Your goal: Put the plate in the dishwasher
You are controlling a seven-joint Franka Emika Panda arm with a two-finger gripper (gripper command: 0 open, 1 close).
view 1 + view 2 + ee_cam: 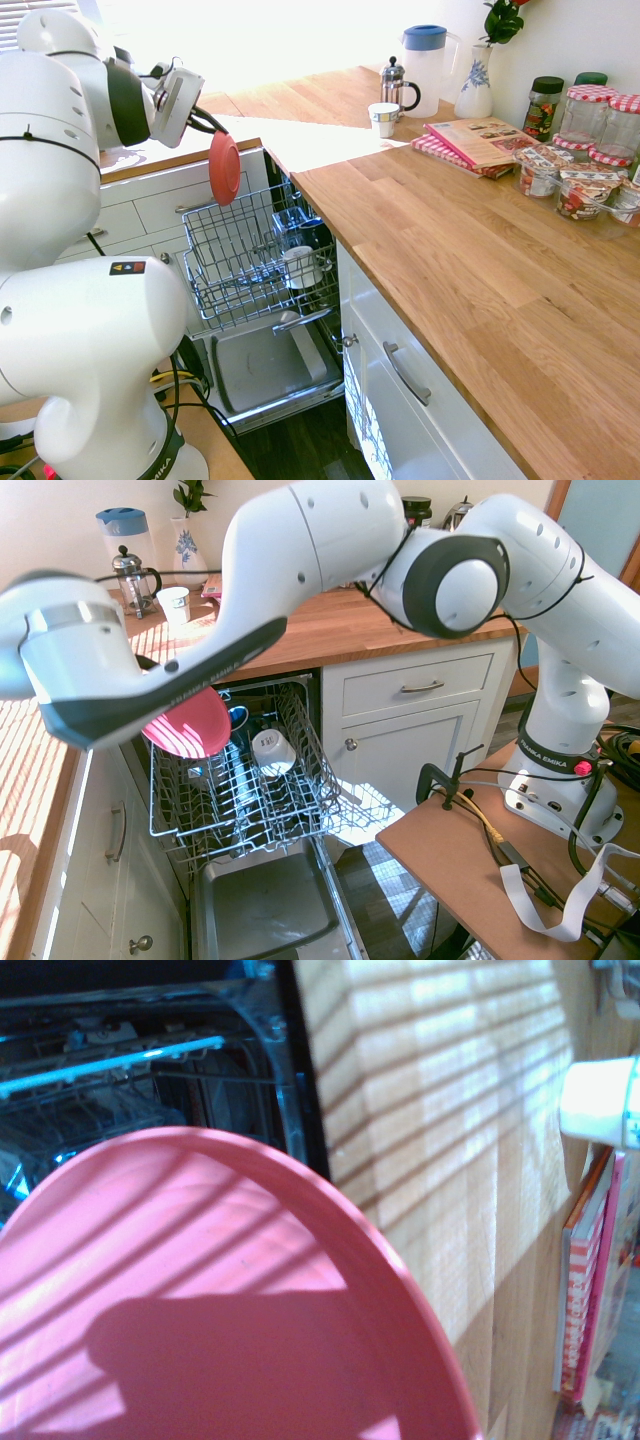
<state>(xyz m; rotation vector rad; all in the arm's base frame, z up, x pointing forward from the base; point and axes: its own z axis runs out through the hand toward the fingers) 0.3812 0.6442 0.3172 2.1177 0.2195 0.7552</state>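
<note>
The salmon-red plate (225, 169) is up in the air, its rim pinched by the closed gripper (211, 125), tilted steeply in the first exterior view. It hangs above the pulled-out upper rack (232, 262) of the dishwasher (275, 370), clear of the wires. In the wrist view, striped light and a dark shadow lie across its face.

In that rack stand a white cup (301, 267) and some blue items (238, 770). Below, the dishwasher's grey door lies folded down.

The wooden worktop (430, 230) has its near corner beside the opening. Towards its far end stands a patterned white cup (383, 119), with a French press (393, 88) just behind, then a blue-lidded pitcher (424, 70) and a white vase (475, 82) holding a red flower. Books (480, 142) lie near the wall edge, beside a dark-lidded jar (543, 107), red-checked-lidded jars (586, 120) and filled glass containers (583, 190).
</note>
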